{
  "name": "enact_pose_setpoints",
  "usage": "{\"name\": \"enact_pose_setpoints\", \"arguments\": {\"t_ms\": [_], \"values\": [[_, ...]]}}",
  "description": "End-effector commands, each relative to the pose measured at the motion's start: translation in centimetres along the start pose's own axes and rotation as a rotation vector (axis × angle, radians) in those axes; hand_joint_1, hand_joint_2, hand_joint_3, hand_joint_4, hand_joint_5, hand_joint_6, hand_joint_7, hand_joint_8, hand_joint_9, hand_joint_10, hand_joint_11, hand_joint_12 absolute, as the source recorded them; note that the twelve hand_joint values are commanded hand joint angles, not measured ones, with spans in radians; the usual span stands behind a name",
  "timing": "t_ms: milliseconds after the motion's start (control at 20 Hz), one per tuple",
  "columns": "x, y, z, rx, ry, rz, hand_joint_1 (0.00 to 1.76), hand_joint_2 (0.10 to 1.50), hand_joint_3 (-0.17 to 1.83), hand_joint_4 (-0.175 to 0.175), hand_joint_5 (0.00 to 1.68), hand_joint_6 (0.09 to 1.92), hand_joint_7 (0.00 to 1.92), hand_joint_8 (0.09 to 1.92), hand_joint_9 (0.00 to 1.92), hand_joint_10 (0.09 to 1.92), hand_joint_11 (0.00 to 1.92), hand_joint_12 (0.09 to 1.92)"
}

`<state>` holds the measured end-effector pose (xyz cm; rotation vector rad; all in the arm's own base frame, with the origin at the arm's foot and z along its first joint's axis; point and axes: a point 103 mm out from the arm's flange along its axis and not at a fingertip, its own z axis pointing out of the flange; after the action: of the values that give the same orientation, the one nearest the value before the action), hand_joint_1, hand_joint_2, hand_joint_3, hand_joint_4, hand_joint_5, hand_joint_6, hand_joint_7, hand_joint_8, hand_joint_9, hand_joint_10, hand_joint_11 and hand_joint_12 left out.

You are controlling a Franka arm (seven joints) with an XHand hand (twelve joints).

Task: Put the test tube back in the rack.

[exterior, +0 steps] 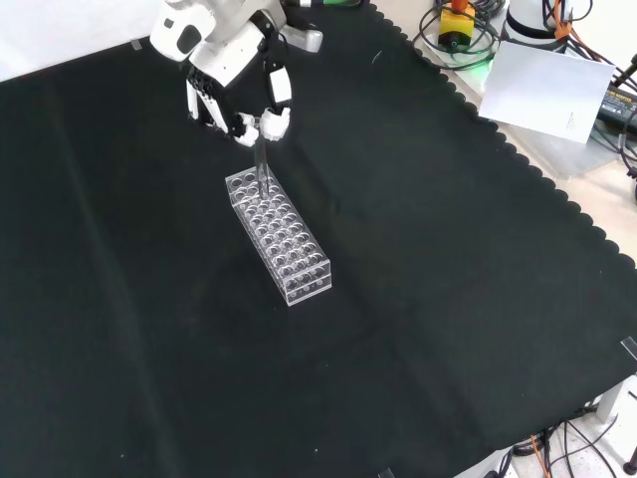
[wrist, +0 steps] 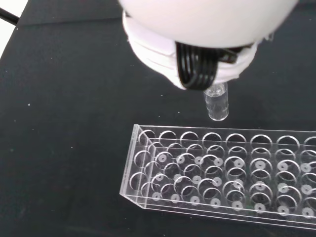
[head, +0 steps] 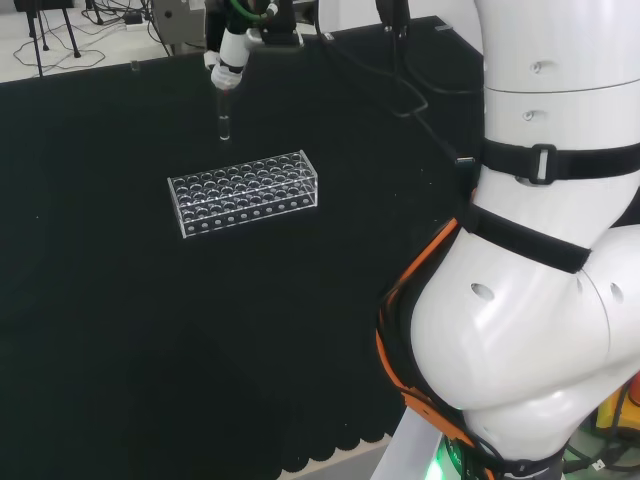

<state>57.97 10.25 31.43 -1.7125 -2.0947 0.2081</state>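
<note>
Wrist view: black-and-white robot hand [wrist: 202, 74] pinching clear glass test tube [wrist: 217, 104] upright, just above clear plastic many-holed rack [wrist: 222, 173]. Carried and nearly aligned; not yet lowered into a hole or released.

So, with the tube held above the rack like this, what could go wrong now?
1. The test tube hangs above the rack, near one end and not clearly centred over a hole; lowering it now could land its tip on the top plate.
2. The robot hand pinches the clear tube only at its upper part, so it might tilt or slip.
3. A sideways push could shift the rack on the cloth.
</note>
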Motion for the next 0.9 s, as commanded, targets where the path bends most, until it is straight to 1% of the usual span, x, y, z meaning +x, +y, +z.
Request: {"name": "enact_pose_setpoints", "arguments": {"t_ms": [50, 450, 900], "values": [[1.3, 1.0, 0.5, 0.015, 0.000, -0.022, 1.44, 0.51, 0.79, -0.175, 1.38, 0.49, 1.45, 0.66, 1.50, 0.12, 0.87, 1.18], [2.9, 2.6, 0.9, 0.034, -0.015, -0.051, 1.44, 0.51, 0.79, -0.175, 1.38, 0.49, 1.45, 0.65, 1.50, 0.12, 0.87, 1.18], [3.8, 3.5, 1.7, 0.060, -0.009, -0.062, 1.44, 0.51, 0.79, -0.175, 1.38, 0.49, 1.45, 0.65, 1.50, 0.12, 0.87, 1.18]]}}
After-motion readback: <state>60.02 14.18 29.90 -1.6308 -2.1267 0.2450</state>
